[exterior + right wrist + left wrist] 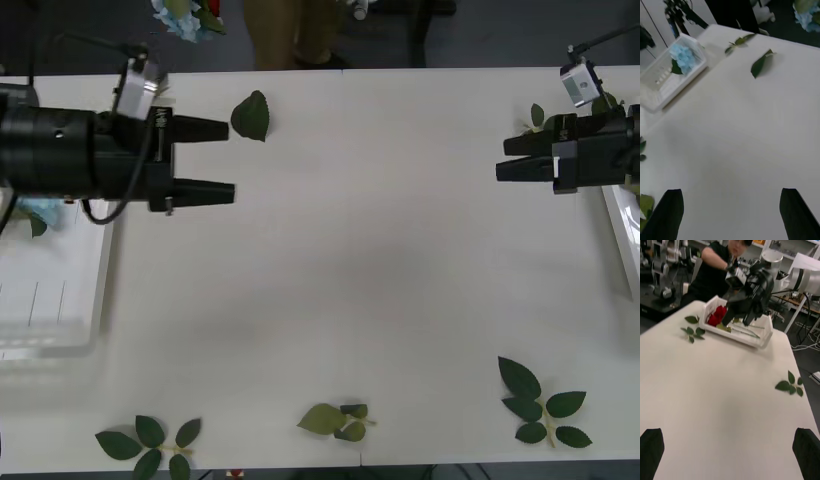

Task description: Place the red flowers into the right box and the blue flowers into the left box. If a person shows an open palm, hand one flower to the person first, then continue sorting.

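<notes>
My left gripper (pixel 222 160) hangs open over the table's left part, nothing between its fingers. Across the table my right gripper (pixel 502 158) is open too and holds nothing. The left box (pixel 60 320) stands at the left edge with a blue flower (pixel 30 215) inside; the right wrist view shows that box (pixel 657 97) and its pale blue flower (pixel 683 56). The right box (pixel 625 235) sits at the right edge. In the left wrist view, red flowers (pixel 717 315) lie in the right box (pixel 762 339), behind my right arm (pixel 752 281).
Loose green leaves lie on the table: one leaf (pixel 250 115) near the left gripper and sprigs along the near edge (pixel 145 445), (pixel 335 420), (pixel 540 405). Another blue flower (pixel 185 15) lies beyond the far edge, near a person's legs (pixel 290 30).
</notes>
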### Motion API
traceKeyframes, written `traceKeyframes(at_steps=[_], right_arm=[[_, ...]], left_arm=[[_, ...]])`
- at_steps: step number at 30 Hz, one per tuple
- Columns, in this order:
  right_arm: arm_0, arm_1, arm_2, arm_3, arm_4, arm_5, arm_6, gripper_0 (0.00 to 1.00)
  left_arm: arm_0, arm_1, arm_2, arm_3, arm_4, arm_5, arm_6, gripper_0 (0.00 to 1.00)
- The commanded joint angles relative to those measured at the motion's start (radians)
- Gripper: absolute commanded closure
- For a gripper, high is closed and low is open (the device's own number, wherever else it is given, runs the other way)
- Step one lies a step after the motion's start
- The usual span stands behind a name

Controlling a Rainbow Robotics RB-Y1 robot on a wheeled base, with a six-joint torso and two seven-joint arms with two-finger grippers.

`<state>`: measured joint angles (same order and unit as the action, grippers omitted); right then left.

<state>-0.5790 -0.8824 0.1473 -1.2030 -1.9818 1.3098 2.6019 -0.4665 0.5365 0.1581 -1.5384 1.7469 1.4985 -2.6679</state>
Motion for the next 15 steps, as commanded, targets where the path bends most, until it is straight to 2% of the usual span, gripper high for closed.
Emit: traceKeyframes(at_steps=[1, 5, 8, 15], right_arm=[[0.022, 0.102, -0.002, -0.023, -0.061, 0.051, 0.089, 0.26], [0.022, 0.164, 0.011, -0.035, -0.091, 0.083, 0.095, 0.25], [0.022, 0.187, 0.072, -0.072, -0.138, 0.054, 0.095, 0.26], [0.022, 0.135, 0.314, -0.231, -0.233, -0.192, 0.103, 0.26]], left_arm=[[0.008, -0.013, 0.110, 0.084, -0.130, 0.178, -0.037, 0.00], [0.008, -0.013, 0.135, 0.098, -0.247, 0.238, -0.037, 0.00], [0.012, -0.013, 0.121, 0.098, -0.290, 0.241, -0.037, 0.00], [0.012, -0.013, 0.037, 0.098, -0.296, 0.204, -0.037, 0.00]])
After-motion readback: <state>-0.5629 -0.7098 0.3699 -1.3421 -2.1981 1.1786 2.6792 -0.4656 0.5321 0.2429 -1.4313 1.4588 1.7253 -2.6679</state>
